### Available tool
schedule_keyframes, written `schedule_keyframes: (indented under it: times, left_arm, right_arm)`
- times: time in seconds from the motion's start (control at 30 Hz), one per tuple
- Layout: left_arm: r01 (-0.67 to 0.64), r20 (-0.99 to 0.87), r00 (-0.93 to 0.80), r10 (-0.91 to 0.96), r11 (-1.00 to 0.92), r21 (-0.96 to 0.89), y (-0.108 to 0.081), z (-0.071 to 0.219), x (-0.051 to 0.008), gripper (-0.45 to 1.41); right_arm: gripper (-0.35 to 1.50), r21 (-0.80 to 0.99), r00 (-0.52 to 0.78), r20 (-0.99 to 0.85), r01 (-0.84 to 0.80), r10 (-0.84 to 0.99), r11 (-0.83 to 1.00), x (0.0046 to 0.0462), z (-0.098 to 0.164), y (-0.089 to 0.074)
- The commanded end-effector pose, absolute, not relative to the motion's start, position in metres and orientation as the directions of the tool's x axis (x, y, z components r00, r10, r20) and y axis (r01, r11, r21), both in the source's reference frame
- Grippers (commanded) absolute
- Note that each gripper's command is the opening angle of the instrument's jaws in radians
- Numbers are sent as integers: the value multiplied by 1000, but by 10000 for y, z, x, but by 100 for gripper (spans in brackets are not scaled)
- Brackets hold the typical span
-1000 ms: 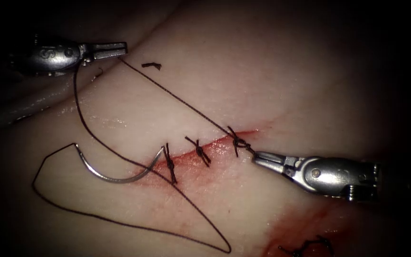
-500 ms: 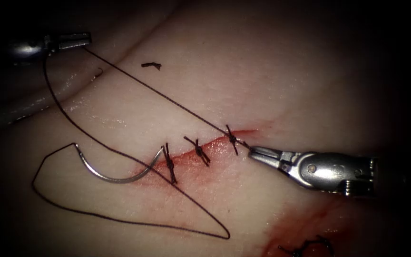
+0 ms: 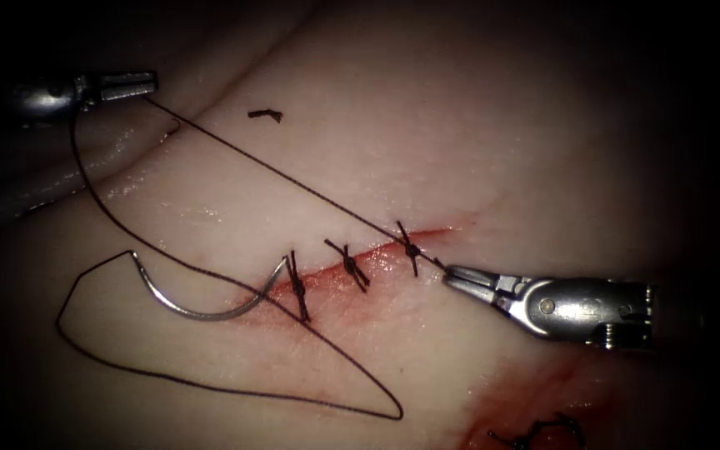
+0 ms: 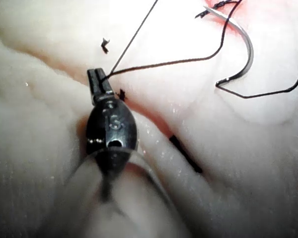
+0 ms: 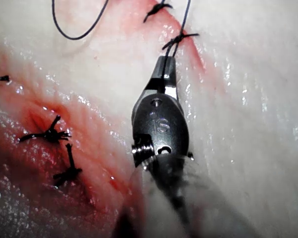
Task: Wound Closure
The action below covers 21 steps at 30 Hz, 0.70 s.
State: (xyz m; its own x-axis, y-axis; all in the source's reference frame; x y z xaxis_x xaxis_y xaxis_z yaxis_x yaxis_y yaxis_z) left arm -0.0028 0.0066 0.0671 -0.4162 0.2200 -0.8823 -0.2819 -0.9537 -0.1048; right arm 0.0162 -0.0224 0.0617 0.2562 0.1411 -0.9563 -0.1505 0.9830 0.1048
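Observation:
The cut [image 3: 377, 254] in the tissue [image 3: 427, 142] carries three stitches. At the upper left, my left tool [image 3: 153, 82] is shut on the thread [image 3: 277, 168], which runs taut down to the rightmost knot [image 3: 410, 247]. My right tool [image 3: 448, 273] sits just right of that knot, shut on the short thread end. The curved needle [image 3: 197, 314] lies loose on the tissue left of the cut, held by neither tool, its tip by the leftmost stitch [image 3: 297, 287]. The wrist views show the left tool [image 4: 95, 74], the needle [image 4: 247, 49], the right tool [image 5: 166, 62] and the knot [image 5: 179, 37].
Slack thread [image 3: 210, 387] loops wide over the tissue below the needle. A cut thread end [image 3: 265, 114] lies on the upper tissue. Red fluid [image 3: 527, 392] and an older knot [image 3: 535, 433] sit at the lower right, with older knots [image 5: 49, 134] beside the right tool.
My left tool has pulled its thread up and to the left, drawing the strand taut and snugging the rightmost knot down. The right tool shifted only slightly. The needle has not moved.

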Motion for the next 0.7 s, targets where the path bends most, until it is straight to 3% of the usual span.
schedule_keyframes:
  times: [0.03,0.17,0.2,0.23,0.27,0.33,0.37,0.53,0.7]
  left_arm:
    - [-287,-882,-413,228,-951,-111,64,676,-35,-45]
    - [-292,-891,-384,243,-947,-133,63,665,-50,-45]
    - [-285,-895,-369,249,-947,-145,62,647,-71,-45]
    - [-285,-895,-369,249,-947,-145,62,647,-71,-45]
    - [-281,-904,-354,241,-949,-143,61,626,-93,-45]
    - [-273,-912,-340,229,-952,-137,60,610,-107,-45]
    - [-273,-912,-340,229,-952,-137,60,610,-107,-45]
    - [-268,-933,-287,216,-953,-138,58,566,-136,-45]
    - [-263,-942,-274,193,-957,-120,60,536,-151,-45]
  right_arm:
    - [-35,108,247,-958,-153,143,982,170,619,-230]
    - [-35,114,226,-963,-153,147,982,171,615,-229]
    - [26,121,211,-965,-161,154,980,170,608,-225]
    - [26,121,211,-965,-161,154,980,170,608,-225]
    - [63,167,200,-959,-170,200,971,168,599,-222]
    - [84,205,195,-951,-176,239,963,167,590,-218]
    - [84,205,195,-951,-176,239,963,167,590,-218]
    - [118,294,193,-923,-208,334,933,165,564,-204]
    - [120,310,206,-909,-247,362,918,172,549,-185]
